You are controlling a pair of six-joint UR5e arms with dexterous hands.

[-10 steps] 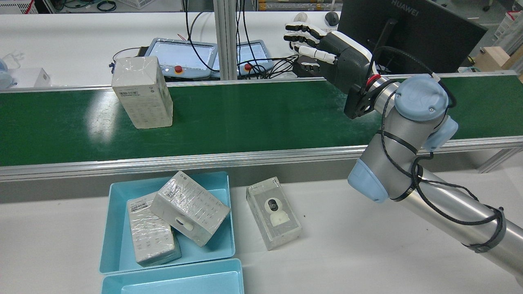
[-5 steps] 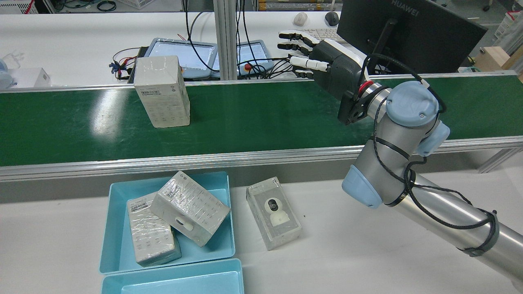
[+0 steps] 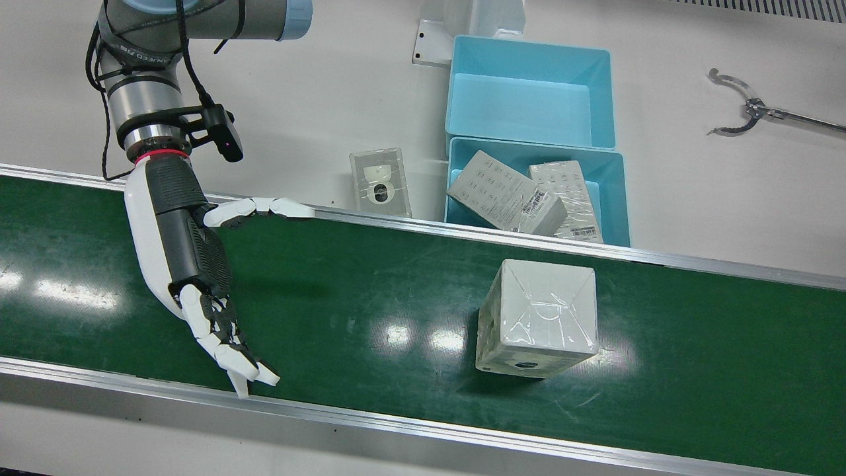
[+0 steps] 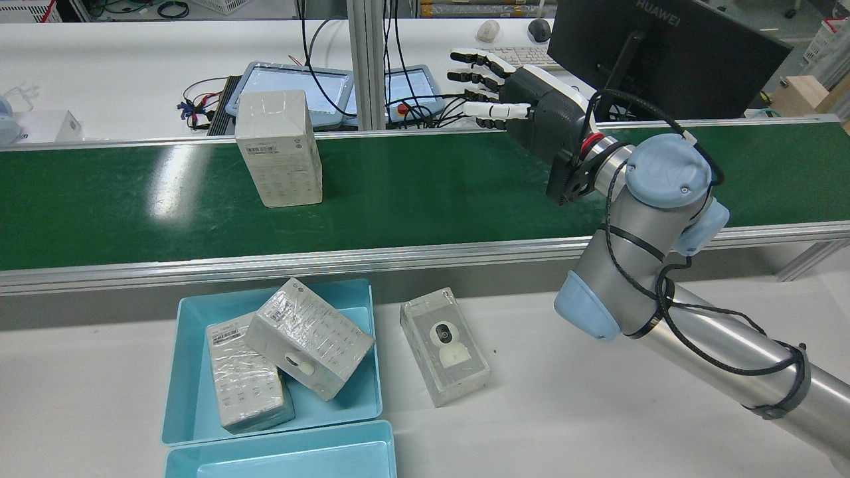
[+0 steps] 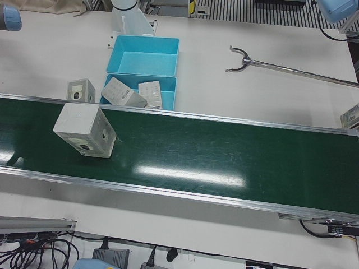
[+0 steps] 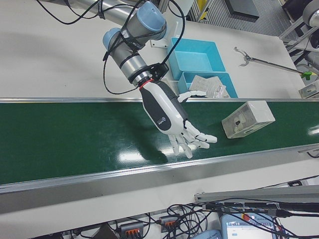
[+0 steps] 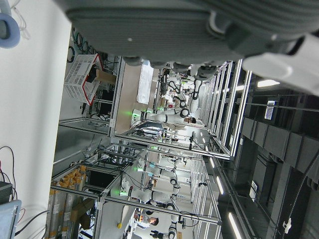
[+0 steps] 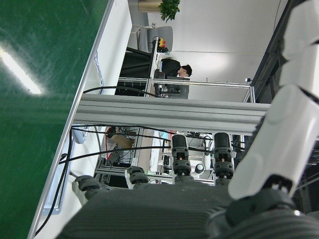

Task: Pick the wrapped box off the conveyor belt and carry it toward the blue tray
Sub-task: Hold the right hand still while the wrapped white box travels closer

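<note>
Box upright on the belt, well apart from the open right robot hand

In the rear view the box (image 4: 279,148) stands on end on the belt (image 4: 412,192), long axis vertical, to the left of the right robot hand (image 4: 524,109), which hovers over the belt's far edge, fingers spread, holding nothing. The tray (image 4: 199,398) sits on the bench on the near side, below the box. The left robot hand's state cannot be told from its own camera; judging by this, the right one is nearer.

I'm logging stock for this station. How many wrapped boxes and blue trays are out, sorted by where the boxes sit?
Wrapped box on the belt: 1
Wrapped boxes in the tray: 2
Wrapped boxes on the table: 2
Blue trays: 2
Total: 7
</note>
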